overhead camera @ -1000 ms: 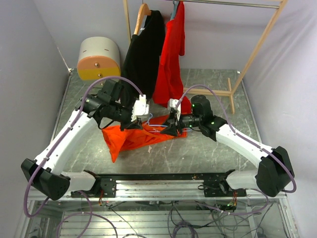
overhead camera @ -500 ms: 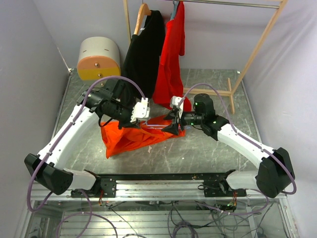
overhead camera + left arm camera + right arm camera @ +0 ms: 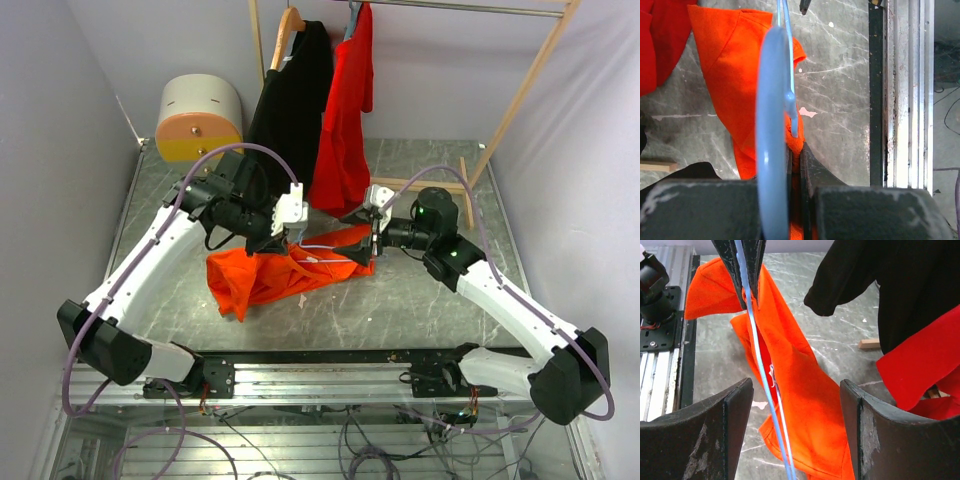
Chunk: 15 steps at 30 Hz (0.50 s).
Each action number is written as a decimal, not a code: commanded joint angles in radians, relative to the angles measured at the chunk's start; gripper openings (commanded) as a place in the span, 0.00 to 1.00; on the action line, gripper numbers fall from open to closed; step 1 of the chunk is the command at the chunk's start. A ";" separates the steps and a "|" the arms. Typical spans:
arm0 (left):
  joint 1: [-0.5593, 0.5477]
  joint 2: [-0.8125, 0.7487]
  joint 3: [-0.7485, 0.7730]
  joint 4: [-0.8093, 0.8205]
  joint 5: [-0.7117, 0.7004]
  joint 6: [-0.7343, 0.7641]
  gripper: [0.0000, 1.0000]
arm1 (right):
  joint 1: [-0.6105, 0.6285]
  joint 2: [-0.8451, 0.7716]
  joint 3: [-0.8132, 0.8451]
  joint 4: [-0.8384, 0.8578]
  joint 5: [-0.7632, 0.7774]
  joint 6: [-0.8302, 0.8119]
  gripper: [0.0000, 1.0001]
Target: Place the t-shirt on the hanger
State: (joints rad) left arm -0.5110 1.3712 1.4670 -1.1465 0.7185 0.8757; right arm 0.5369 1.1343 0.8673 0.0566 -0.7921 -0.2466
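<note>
t-shirt (image 3: 260, 280): matt cloth, soft and creased on my feed.
hanger (image 3: 757, 355): smooth, faintly glossy; I can't tell coated wire from plastic.
table (image 3: 400, 290): hard grey marble-veined top with a dull sheen.
black garment (image 3: 290, 110): matt cloth.
red shirt (image 3: 345, 120): matt cloth.
rack (image 3: 520, 90): pale wood; looks unvarnished to me.
frame rail (image 3: 912, 100): ribbed bare metal, bright.

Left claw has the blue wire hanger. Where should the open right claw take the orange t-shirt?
Likely the fold beside the small white tag on the bright orange cloth t-shirt, probably its neck edge. Come in from the side: the shirt hangs from the left claw above the grey table, in front of the right claw; mind the thin pale-blue wire hanger crossing beside it.
</note>
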 commanded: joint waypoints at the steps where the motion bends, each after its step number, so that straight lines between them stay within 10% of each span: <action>1: 0.011 0.003 0.023 0.069 -0.025 -0.073 0.07 | -0.006 -0.019 -0.005 0.071 0.050 0.052 0.70; 15: 0.054 0.074 0.122 0.158 -0.045 -0.256 0.07 | -0.070 -0.042 0.212 -0.246 0.791 0.403 0.61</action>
State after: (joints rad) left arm -0.4740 1.4261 1.5372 -1.0389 0.6712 0.6765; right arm 0.4900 1.0599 0.9932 -0.0067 -0.2043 0.0200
